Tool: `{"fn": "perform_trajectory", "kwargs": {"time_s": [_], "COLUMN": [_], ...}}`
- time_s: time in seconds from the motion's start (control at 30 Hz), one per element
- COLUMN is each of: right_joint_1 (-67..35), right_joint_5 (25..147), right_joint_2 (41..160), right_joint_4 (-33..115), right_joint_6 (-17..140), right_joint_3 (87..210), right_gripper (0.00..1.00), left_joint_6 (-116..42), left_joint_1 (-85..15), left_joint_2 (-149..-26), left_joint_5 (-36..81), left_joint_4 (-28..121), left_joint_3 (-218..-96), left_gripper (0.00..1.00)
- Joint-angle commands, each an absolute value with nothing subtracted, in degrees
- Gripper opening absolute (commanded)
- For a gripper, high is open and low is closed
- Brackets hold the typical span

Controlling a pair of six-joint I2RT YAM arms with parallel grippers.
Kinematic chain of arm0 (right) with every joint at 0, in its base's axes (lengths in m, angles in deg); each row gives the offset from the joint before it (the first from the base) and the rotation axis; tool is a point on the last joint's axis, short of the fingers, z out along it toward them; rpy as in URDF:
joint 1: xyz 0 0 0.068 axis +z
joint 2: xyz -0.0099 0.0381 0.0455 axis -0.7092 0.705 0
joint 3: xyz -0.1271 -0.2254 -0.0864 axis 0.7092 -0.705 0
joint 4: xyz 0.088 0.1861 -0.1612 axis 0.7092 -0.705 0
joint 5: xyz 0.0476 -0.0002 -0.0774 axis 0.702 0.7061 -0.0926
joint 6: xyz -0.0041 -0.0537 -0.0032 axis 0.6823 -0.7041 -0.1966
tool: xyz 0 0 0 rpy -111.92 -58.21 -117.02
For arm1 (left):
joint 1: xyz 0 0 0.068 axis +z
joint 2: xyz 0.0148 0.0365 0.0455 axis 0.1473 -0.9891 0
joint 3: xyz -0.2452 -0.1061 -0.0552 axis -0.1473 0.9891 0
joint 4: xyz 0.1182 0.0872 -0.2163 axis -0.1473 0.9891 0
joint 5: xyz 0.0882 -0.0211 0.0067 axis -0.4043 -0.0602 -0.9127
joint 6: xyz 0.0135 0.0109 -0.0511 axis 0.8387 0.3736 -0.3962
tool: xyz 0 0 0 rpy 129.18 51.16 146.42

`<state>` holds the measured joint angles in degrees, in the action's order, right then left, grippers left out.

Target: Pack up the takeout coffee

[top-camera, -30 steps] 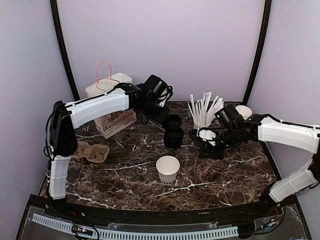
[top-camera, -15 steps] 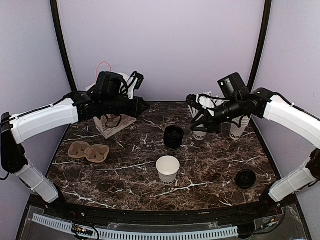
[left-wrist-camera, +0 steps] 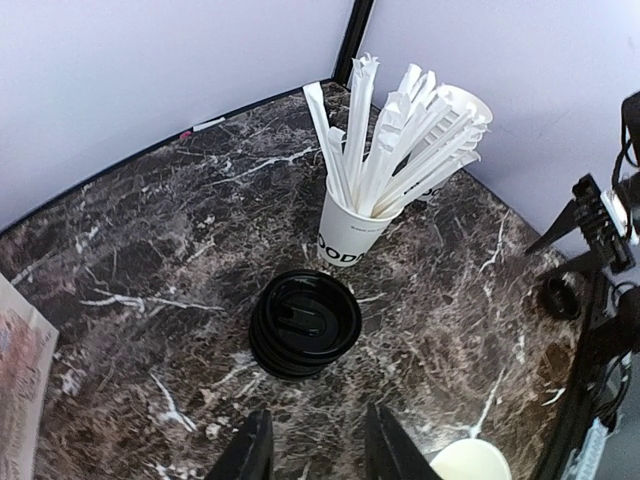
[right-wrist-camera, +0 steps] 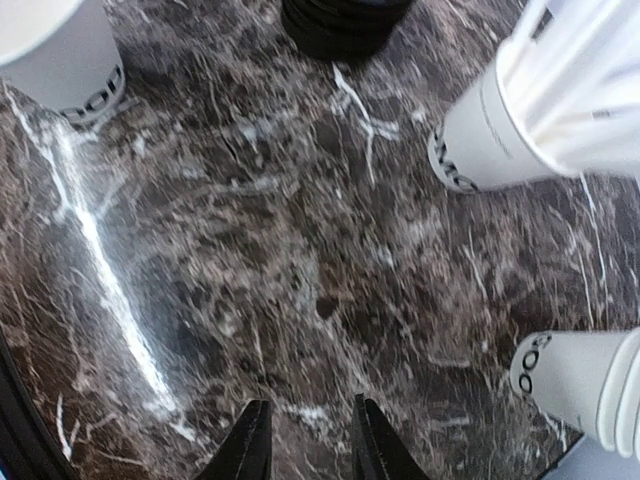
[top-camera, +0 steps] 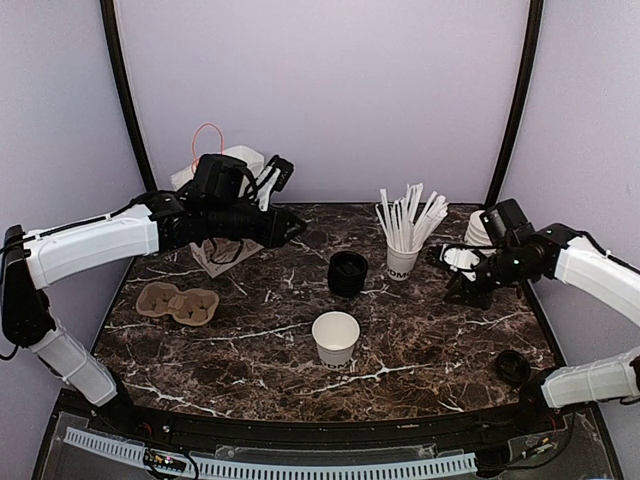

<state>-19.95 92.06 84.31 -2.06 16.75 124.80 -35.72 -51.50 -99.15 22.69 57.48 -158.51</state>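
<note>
Black fingers of the left gripper (left-wrist-camera: 316,420) stand partly apart with nothing between them. They hang over the dark marble table (left-wrist-camera: 130,260), pointing toward a stack of black lids (left-wrist-camera: 305,322) a little way ahead. Just to the right of that stack we see a white cup of sticks (left-wrist-camera: 350,228), upright, with the sticks fanning out of its mouth.

The right gripper (right-wrist-camera: 309,405) is also partly open and empty, held low over bare marble on the right side of the table. From above, we place it just in front of the gap between the cup of sticks and a stack of white cups (top-camera: 480,232) at the back right.

The coffee cup (top-camera: 335,337) stands upright near the middle of the table. It is open at the top, has dark lettering near its base, and is well apart from both grippers. The stack of lids is behind it.

A single black lid (top-camera: 513,367) lies near the front right edge, beside the lower part of the right arm. On the left side we see a brown cardboard cup carrier (top-camera: 178,303) lying flat. A paper bag (top-camera: 235,250) stands at the back left, partly hidden behind the left arm.
</note>
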Motion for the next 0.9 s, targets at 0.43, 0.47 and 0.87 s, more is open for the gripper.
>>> {"fn": "perform_trajectory", "kwargs": {"time_s": [0.43,0.47,0.87], "right_joint_1": [-31.63,-31.72,-31.72], "right_joint_5": [65.74,65.02,62.18], "right_joint_2": [82.42,82.15,82.94], "right_joint_4": [-17.03,-17.65,-13.04], "right_joint_6": [-11.84,-12.69,-15.12], "right_joint_3": [111.43,110.91,104.34], "right_gripper": [0.36,0.37,0.38], "left_joint_6": [-32.71,-32.71,-32.39], "left_joint_1": [-51.55,-51.59,-51.58], "left_joint_2": [-97.7,-97.5,-95.54], "left_joint_5": [30.12,30.13,28.61], "left_joint_4": [52.59,52.31,48.94], "left_joint_3": [-154.46,-154.25,-150.16], "left_gripper": [0.61,0.61,0.6]}}
